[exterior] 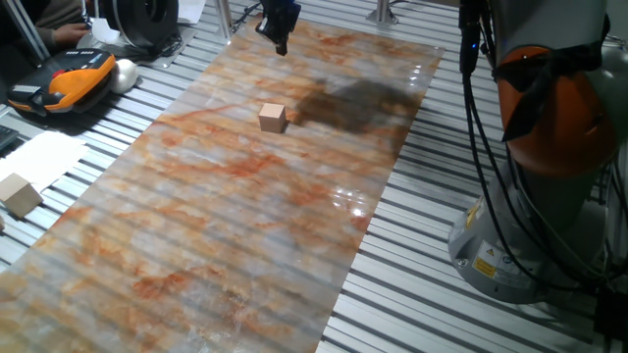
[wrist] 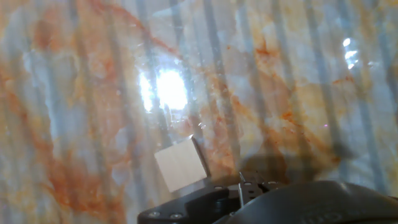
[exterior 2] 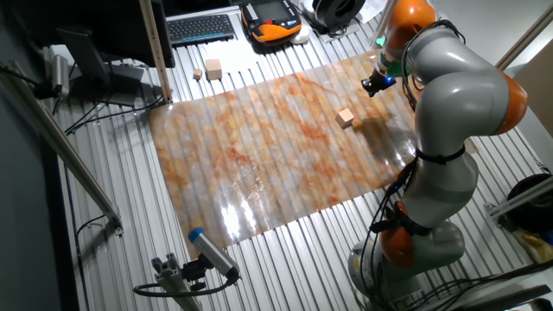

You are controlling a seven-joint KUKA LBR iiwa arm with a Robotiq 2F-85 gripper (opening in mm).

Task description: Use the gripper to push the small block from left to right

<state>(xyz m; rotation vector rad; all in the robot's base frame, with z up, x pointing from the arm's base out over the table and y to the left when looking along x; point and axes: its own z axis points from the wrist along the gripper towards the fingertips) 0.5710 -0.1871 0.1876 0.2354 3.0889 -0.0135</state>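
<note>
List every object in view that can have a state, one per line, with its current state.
gripper: raised above the far end of the mat, holding nothing; shut
small block: flat on the marbled mat, untouched, apart from the gripper
larger wooden block: off the mat, resting on the slatted table
orange and black handheld unit: lying on the table

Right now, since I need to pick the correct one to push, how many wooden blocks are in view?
3. The small block sits on the marbled sheet near the gripper. A larger pale block and a tiny block lie off the sheet, near the keyboard.
</note>
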